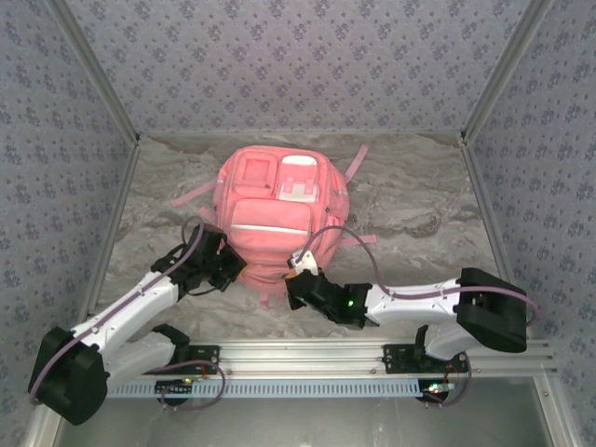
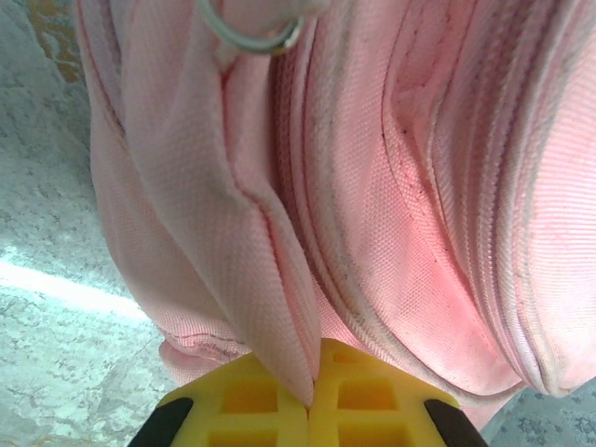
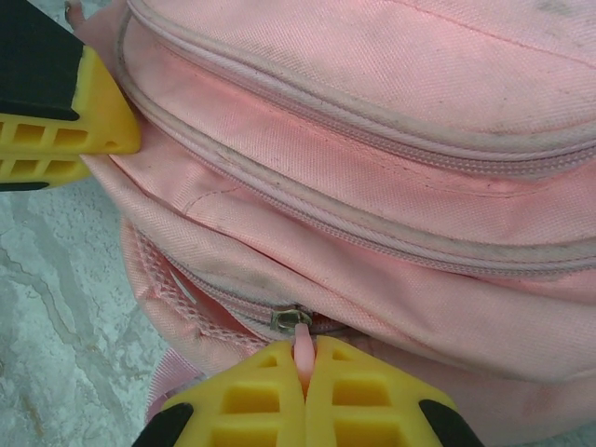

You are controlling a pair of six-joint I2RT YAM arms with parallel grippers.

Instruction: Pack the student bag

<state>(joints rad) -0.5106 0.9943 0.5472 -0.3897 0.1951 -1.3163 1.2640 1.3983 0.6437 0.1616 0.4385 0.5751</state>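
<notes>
The pink student bag (image 1: pixel 270 209) lies flat in the middle of the table, front pockets up, its bottom end toward the arms. My left gripper (image 1: pixel 228 264) is at the bag's near left corner, shut on a fold of its pink fabric (image 2: pixel 242 242); the yellow fingertips (image 2: pixel 270 396) meet around the fold's edge. My right gripper (image 1: pixel 296 279) is at the near right end, shut on a pink zip pull (image 3: pixel 304 346) just below the metal slider (image 3: pixel 291 319). The zip beside the slider is open. The left gripper's yellow finger (image 3: pixel 70 126) shows at the upper left of the right wrist view.
The bag rests on a grey marbled tabletop (image 1: pixel 419 214) enclosed by patterned walls. Pink straps (image 1: pixel 191 197) trail out to the bag's left and right. A metal ring (image 2: pixel 247 35) hangs on the bag near the left gripper.
</notes>
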